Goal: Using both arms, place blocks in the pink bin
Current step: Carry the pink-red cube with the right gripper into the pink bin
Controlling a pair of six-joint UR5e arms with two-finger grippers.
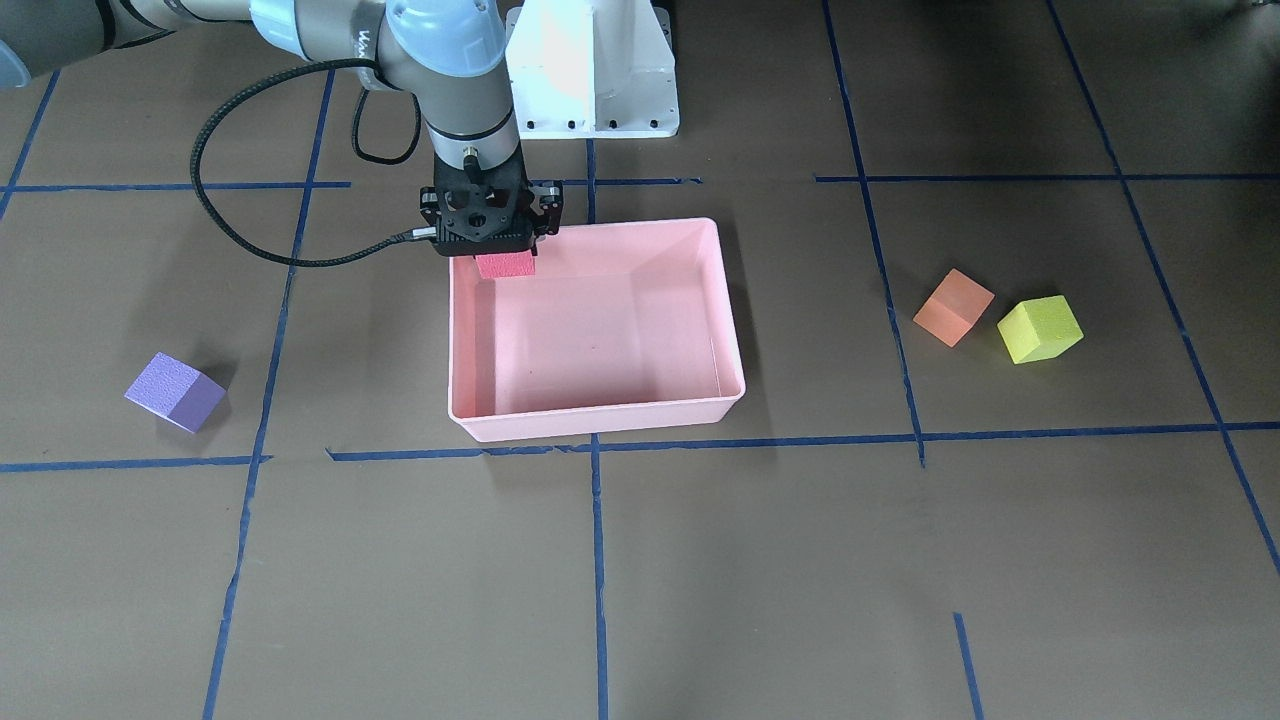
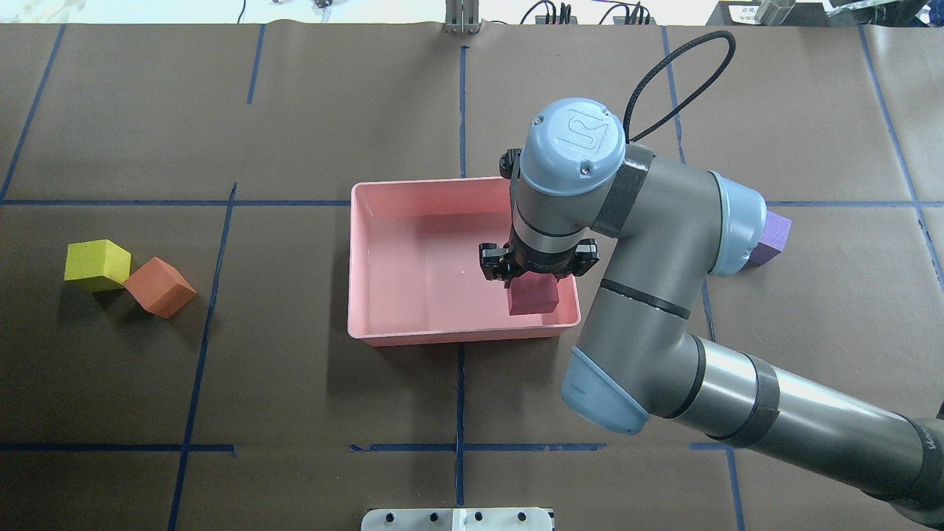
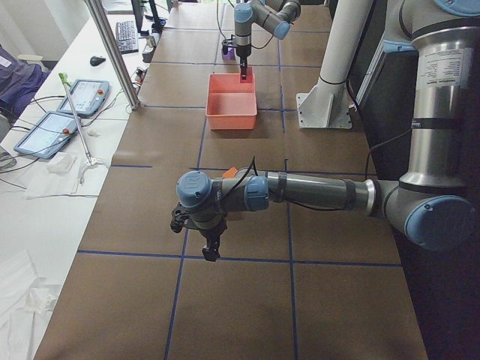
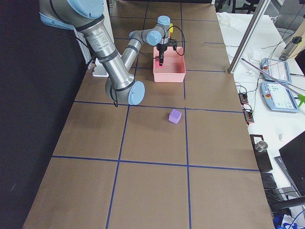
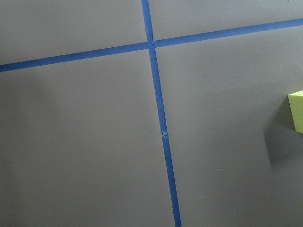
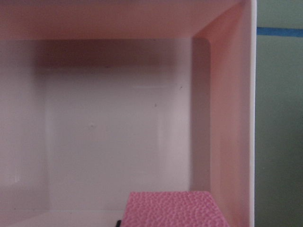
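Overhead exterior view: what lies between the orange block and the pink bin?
Only bare brown table crossed by one blue tape line, between the orange block and pink bin; the overhead exterior view shows it.

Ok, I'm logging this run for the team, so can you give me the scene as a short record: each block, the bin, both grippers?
red block: held by right gripper, over a corner of the pink bin
purple block: on table, robot's right of bin
orange block: on table, robot's left of bin
yellow-green block: beside the orange one
blocks set down in bin: none
left gripper: over table; open or shut unclear
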